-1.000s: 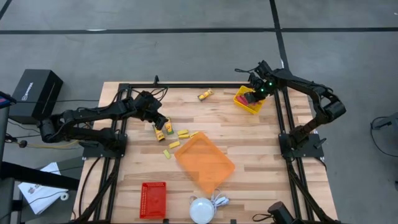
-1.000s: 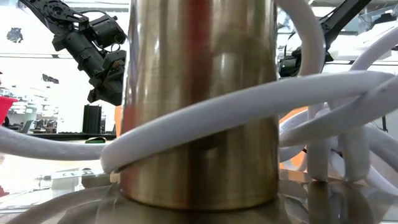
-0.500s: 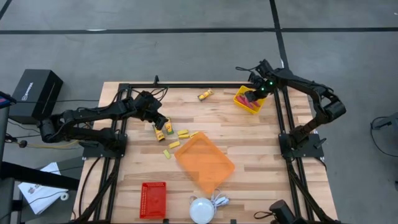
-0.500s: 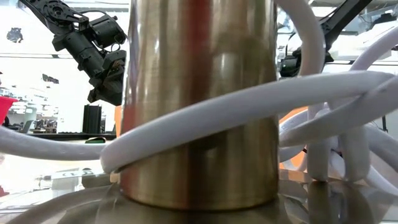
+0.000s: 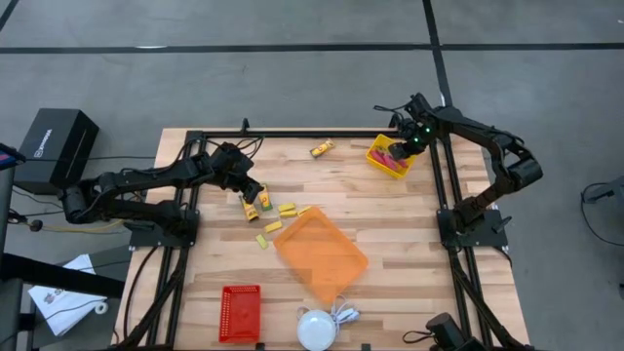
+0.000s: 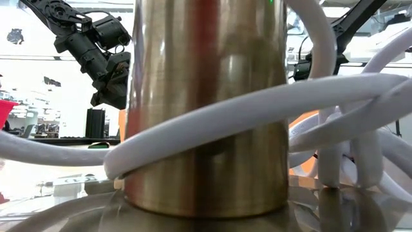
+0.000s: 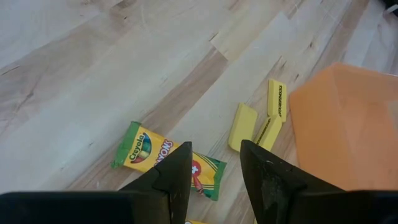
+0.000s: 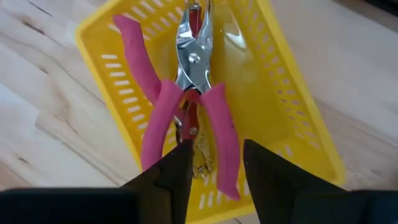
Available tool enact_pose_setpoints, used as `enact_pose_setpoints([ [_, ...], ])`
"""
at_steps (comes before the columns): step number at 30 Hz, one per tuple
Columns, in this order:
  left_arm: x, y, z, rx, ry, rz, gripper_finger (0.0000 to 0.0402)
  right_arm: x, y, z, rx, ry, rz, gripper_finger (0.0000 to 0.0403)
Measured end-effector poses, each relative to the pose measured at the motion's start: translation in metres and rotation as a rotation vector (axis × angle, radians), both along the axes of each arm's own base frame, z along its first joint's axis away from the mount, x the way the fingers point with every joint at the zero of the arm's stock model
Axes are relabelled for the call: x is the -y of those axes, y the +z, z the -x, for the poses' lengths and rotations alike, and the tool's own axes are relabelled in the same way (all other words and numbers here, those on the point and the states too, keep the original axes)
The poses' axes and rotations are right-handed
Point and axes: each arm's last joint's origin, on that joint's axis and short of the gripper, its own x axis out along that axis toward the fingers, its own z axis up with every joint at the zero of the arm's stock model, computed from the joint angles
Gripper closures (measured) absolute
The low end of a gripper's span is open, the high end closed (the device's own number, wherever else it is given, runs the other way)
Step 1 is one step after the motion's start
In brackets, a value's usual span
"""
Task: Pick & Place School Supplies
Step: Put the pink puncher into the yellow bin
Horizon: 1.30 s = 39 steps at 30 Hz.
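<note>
My right pincer [image 8: 211, 180] hangs above the yellow basket [image 5: 388, 157] at two o'clock on the surface [image 5: 390, 224], fingers apart and empty; both pink-handled tools [image 8: 186, 106] already lie inside. My left pincer [image 7: 214, 177], also apart, hovers over a crayon packet [image 7: 165, 160] at ten o'clock. The packets and yellow blocks [image 7: 258, 121] are still unsorted, so most of the task remains, I judge.

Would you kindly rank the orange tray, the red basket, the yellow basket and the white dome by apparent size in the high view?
Largest to smallest:
1. orange tray
2. red basket
3. yellow basket and white dome: too alike to rank, and the right arm covers part of the yellow basket while the picture's edge cuts off the dome.
</note>
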Motion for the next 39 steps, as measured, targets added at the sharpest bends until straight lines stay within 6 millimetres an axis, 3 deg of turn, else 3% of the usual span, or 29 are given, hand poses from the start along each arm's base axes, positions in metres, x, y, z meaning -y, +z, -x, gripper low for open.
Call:
enact_pose_setpoints([
  [3, 0.000, 0.000, 0.000, 0.002, 0.009, 0.008, 0.0270, 0.000, 0.000, 0.000, -0.009, 0.007, 0.002, 0.0301],
  [9, 0.000, 0.000, 0.000, 0.003, 0.012, 0.010, 0.0270, -0.001, 0.000, -0.002, 0.043, 0.017, -0.017, 0.0394],
  [20, 0.000, 0.000, 0.000, 0.004, 0.011, 0.010, 0.0270, -0.005, 0.000, -0.002, 0.096, 0.057, -0.079, 0.0402],
  [26, 0.000, 0.000, 0.000, 0.004, 0.011, 0.010, 0.0270, -0.015, -0.019, 0.007, 0.036, 0.029, -0.135, 0.0403],
  [39, 0.000, 0.000, 0.000, 0.005, 0.010, 0.015, 0.0270, -0.013, -0.026, -0.009, -0.151, -0.028, 0.013, 0.0403],
])
